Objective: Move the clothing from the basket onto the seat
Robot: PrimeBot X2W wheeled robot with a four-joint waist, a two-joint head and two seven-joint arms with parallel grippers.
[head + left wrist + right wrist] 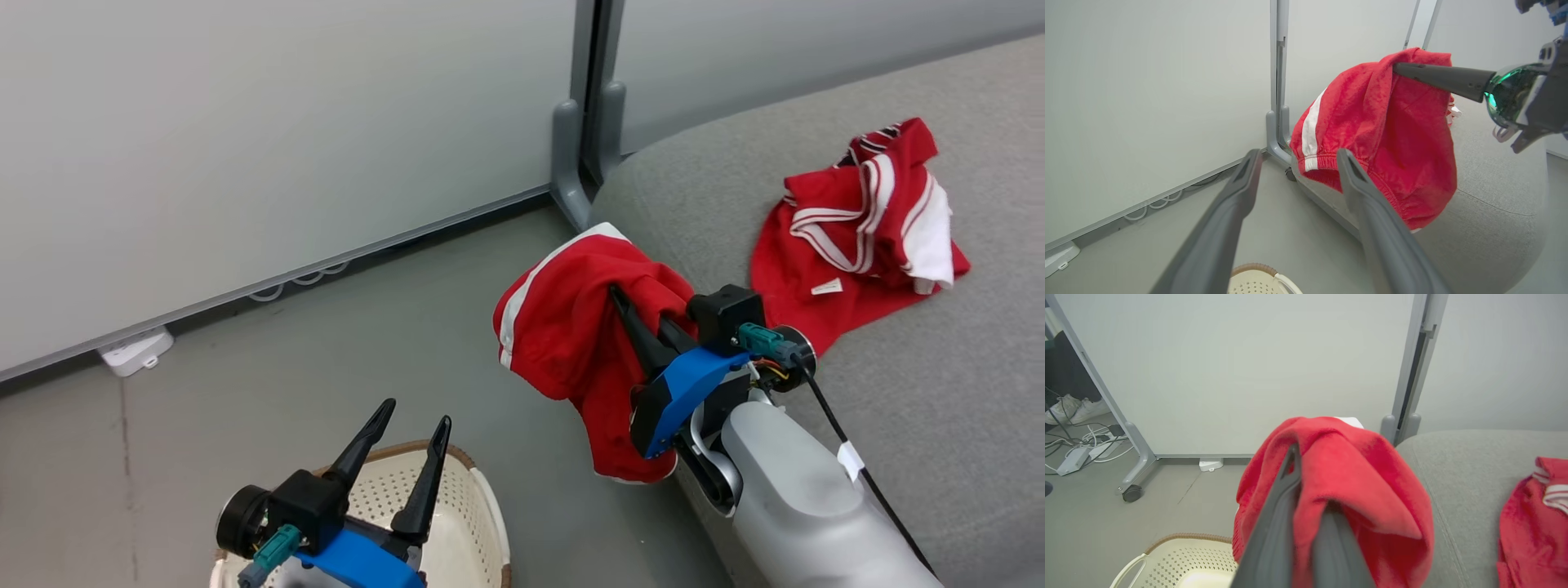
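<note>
Head view first: the right end effector [622, 300] has its two dark fingers pinched together on a red garment [563, 327] with a white side stripe. The cloth hangs off them right at the rounded end of the grey sofa [939, 408], part by the cushion edge, part over the floor [326, 367]. Whether it touches the sofa, can't tell. Further along the seat lies a second red garment [857, 237], crumpled, with white stripes and trim showing; any lettering is too folded to read. Lower left, the left end effector [416, 411] hangs with its fingers spread wide, holding nothing, above the cream basket [461, 523]. The basket is cut off by the bottom edge and partly covered by that arm.

The left wrist view gives the side angle: the hanging garment's elastic hem and stripe, a right finger poking into the top of it, and a sliver of basket rim below. The right wrist view adds more. Past a white partition panel [1249, 367] on a wheeled foot [1131, 494] there is a tangle of cables [1081, 443] and a pair of white shoes [1069, 408] on the floor. A grey post [584, 82] stands between the panels behind the sofa's end, with a small white box [135, 349] at the panel's base. The right fingertips themselves are buried in cloth.
</note>
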